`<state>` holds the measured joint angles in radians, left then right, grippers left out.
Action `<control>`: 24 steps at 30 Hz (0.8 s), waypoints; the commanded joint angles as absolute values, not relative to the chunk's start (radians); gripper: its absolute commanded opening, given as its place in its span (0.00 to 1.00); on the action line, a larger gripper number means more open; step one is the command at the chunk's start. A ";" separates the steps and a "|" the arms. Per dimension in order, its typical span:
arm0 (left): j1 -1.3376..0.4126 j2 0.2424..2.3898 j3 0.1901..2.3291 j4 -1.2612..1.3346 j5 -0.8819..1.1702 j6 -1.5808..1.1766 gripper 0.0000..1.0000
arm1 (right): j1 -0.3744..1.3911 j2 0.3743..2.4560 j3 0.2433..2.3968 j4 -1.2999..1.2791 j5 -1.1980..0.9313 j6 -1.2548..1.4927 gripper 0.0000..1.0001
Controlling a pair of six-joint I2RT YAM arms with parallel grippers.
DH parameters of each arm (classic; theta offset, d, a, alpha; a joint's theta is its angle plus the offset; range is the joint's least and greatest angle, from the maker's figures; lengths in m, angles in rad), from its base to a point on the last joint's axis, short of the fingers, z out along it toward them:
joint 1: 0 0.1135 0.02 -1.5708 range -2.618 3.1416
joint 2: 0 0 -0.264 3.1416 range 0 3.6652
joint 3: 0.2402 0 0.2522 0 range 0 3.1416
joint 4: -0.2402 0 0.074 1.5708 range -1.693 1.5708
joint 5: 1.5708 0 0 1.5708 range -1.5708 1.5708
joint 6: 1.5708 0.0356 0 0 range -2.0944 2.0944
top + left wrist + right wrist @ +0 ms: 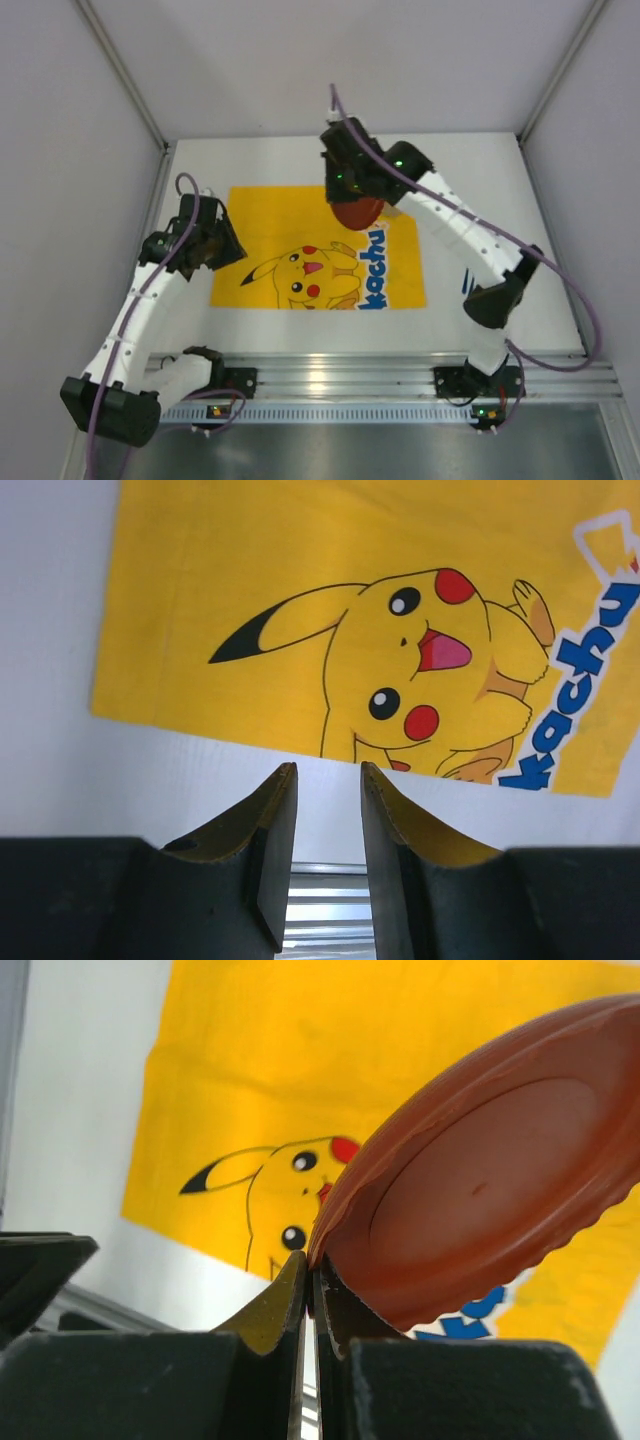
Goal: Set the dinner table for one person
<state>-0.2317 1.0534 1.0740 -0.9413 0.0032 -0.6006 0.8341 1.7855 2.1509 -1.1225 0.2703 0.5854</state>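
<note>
right tool (310, 1272) pinches rim of brown plate (490, 1170) over mat (230, 1080); left tool (328, 780) slightly parted.

**Pale booth around a white worktop**

3 plain panels of pale grey close the space: a back panel (380, 60), a left panel (60, 150) and a right panel (600, 170). Thin metal posts (120, 70) run along the 2 corners. The matte white worktop (480, 170) lies between them. At its near edge runs a ribbed aluminium rail (340, 378) with a bright reflection of light on it. Below it is a dark grey strip (400, 450).
</note>
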 commanded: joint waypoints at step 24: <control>-0.232 0.779 1.183 -1.220 -0.209 -0.635 0.38 | 0.931 2.488 2.322 -0.858 -0.075 0.581 0.45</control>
<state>-0.2317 0.7845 1.1465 -1.1908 -0.2008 -0.6266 0.9516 2.4557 2.2875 -0.9577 -0.0296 0.5919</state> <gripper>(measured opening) 0.376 0.330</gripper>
